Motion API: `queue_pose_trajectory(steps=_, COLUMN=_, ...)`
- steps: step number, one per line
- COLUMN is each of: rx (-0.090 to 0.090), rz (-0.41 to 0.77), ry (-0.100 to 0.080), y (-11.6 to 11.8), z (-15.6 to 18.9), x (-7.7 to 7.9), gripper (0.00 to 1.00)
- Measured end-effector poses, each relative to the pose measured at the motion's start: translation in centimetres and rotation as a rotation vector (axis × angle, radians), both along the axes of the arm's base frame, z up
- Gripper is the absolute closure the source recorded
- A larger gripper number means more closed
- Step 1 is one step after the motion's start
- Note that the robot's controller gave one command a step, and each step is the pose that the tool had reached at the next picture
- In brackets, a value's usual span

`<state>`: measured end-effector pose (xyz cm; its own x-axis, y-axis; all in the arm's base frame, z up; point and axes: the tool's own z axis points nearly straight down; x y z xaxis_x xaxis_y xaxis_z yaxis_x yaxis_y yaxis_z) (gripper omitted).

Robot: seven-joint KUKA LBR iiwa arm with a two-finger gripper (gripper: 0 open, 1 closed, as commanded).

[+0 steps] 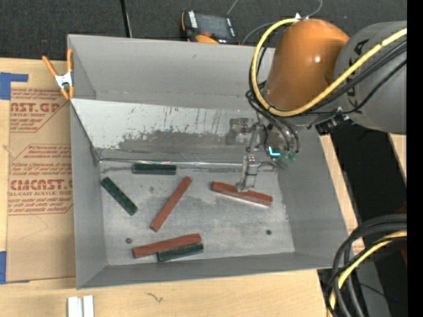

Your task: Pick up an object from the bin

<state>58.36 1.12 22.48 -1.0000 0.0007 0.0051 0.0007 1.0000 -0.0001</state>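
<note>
My gripper hangs at the right of the bin floor, its fingertips down at a flat red-brown bar that lies nearly crosswise beneath it. The tips look close together at the bar's top edge; whether they clasp it I cannot make out. A second red-brown bar lies slanted to the left of it in the middle of the floor.
A dark green bar lies by the back wall and another slants at the left. Near the front wall a red-brown bar and a dark green one lie side by side. The arm's orange cover and cables hang over the bin's right rim.
</note>
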Motion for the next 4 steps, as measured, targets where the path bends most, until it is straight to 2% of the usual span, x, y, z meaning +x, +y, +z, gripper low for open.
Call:
queue_pose_trajectory(steps=1, rx=0.002, rz=0.256, ry=0.000, y=-6.8, z=-13.4, x=-1.5, gripper=0.00)
queue_pose_trajectory(steps=2, rx=0.001, rz=0.287, ry=-0.006, y=-7.7, z=-15.6, x=-0.3, gripper=0.00)
queue_pose_trajectory(steps=3, rx=0.001, rz=0.287, ry=-0.007, y=-7.7, z=-15.5, x=-0.3, gripper=1.00)
queue_pose_trajectory(steps=4, rx=-0.001, rz=0.341, ry=-0.015, y=-5.0, z=-1.2, x=-1.6, gripper=1.00)
